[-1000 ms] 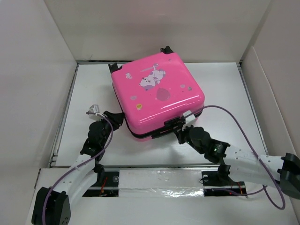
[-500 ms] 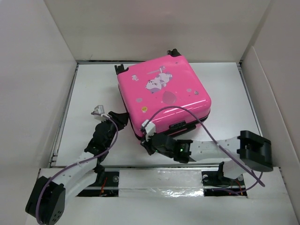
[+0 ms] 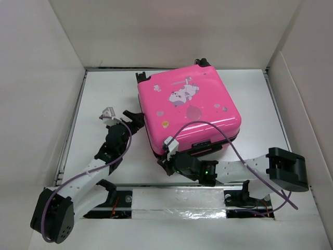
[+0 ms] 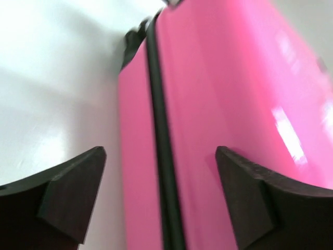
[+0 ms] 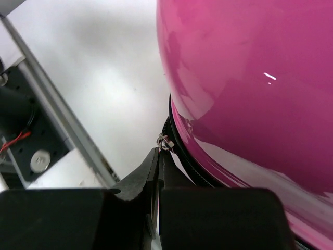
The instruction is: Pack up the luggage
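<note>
Pink luggage (image 3: 190, 107) lies flat & closed on the white table (image 3: 99, 99), far-centre, printed shell up, black wheels (image 3: 141, 77) at its far edge. Left gripper (image 3: 132, 117) sits just beside its left side, jaws wide, nothing held. Left wrist cam shows both fingers (image 4: 73, 192) apart w/ the black zipper trim (image 4: 158, 130) running btwn them. Right gripper (image 3: 165, 162) is at the near-left corner, jaws pressed shut, tips right at a small metal zip pull (image 5: 164, 140); can't tell if it's pinched
</note>
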You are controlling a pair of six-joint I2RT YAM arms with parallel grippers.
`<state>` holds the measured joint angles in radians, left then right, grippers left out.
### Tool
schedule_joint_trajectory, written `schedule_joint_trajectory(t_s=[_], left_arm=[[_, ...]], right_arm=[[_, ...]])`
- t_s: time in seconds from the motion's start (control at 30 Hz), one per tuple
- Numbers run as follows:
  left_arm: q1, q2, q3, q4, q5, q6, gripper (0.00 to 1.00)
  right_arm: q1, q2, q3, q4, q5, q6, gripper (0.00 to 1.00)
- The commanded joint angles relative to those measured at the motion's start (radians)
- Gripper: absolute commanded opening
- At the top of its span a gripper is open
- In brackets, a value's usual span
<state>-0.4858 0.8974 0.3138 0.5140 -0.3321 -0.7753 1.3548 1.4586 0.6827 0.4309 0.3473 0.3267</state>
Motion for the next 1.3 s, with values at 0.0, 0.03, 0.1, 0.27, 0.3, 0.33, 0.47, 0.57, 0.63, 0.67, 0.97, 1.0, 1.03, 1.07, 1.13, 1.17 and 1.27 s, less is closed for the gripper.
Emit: schedule_joint_trajectory(t_s=[0.0, 0.03, 0.1, 0.27, 0.3, 0.33, 0.47, 0.57, 0.63, 0.67, 0.97, 1.0, 1.03, 1.07, 1.13, 1.17, 1.27], left_arm=[[0.076, 0.023, 0.171, 0.038, 0.169, -0.041, 0.92], [0.107, 0.043, 0.195, 0.052, 0.198, -0.056, 0.93], [0.191, 0.147, 0.293, 0.058, 0.225, -0.088, 0.94], [0.286, 0.491, 0.542, -0.010, 0.376, -0.096, 0.94], [0.299, 0.542, 0.630, -0.029, 0.407, -0.094, 0.94], [0.299, 0.587, 0.668, -0.037, 0.450, -0.093, 0.93], [0.320, 0.771, 0.833, -0.091, 0.492, -0.076, 0.91], [0.320, 0.859, 0.962, -0.172, 0.499, -0.050, 0.91], [0.320, 0.891, 1.025, -0.190, 0.507, -0.044, 0.90], [0.320, 0.911, 1.039, -0.196, 0.505, -0.044, 0.90], [0.320, 0.995, 1.079, -0.112, 0.561, -0.107, 0.77], [0.320, 0.999, 1.068, -0.100, 0.565, -0.122, 0.73], [0.320, 1.002, 1.064, -0.088, 0.570, -0.128, 0.71], [0.320, 1.003, 1.058, -0.065, 0.570, -0.136, 0.69], [0.320, 1.003, 1.044, -0.042, 0.571, -0.153, 0.58], [0.320, 1.006, 1.041, -0.020, 0.573, -0.157, 0.55], [0.320, 1.021, 1.033, 0.023, 0.607, -0.179, 0.37]], right_arm=[[0.070, -0.081, -0.023, 0.170, -0.211, 0.066, 0.00], [0.070, -0.093, -0.029, 0.163, -0.217, 0.067, 0.00], [0.070, -0.102, -0.046, 0.154, -0.218, 0.074, 0.00], [0.070, -0.155, -0.086, 0.134, -0.205, 0.077, 0.00], [0.070, -0.164, -0.094, 0.129, -0.205, 0.077, 0.00], [0.079, -0.171, -0.104, 0.121, -0.200, 0.078, 0.00], [0.079, -0.207, -0.118, 0.088, -0.203, 0.080, 0.00], [0.079, -0.222, -0.133, 0.088, -0.196, 0.086, 0.00], [0.079, -0.227, -0.137, 0.086, -0.195, 0.086, 0.00], [0.079, -0.227, -0.135, 0.086, -0.192, 0.086, 0.00], [0.079, -0.231, -0.140, 0.068, -0.151, 0.087, 0.00], [0.079, -0.231, -0.140, 0.068, -0.148, 0.087, 0.00], [0.079, -0.233, -0.137, 0.063, -0.146, 0.087, 0.00], [0.079, -0.231, -0.137, 0.062, -0.143, 0.087, 0.00], [0.079, -0.231, -0.137, 0.060, -0.140, 0.089, 0.00], [0.079, -0.231, -0.137, 0.058, -0.136, 0.089, 0.00], [0.079, -0.237, -0.141, 0.048, -0.116, 0.094, 0.00]])
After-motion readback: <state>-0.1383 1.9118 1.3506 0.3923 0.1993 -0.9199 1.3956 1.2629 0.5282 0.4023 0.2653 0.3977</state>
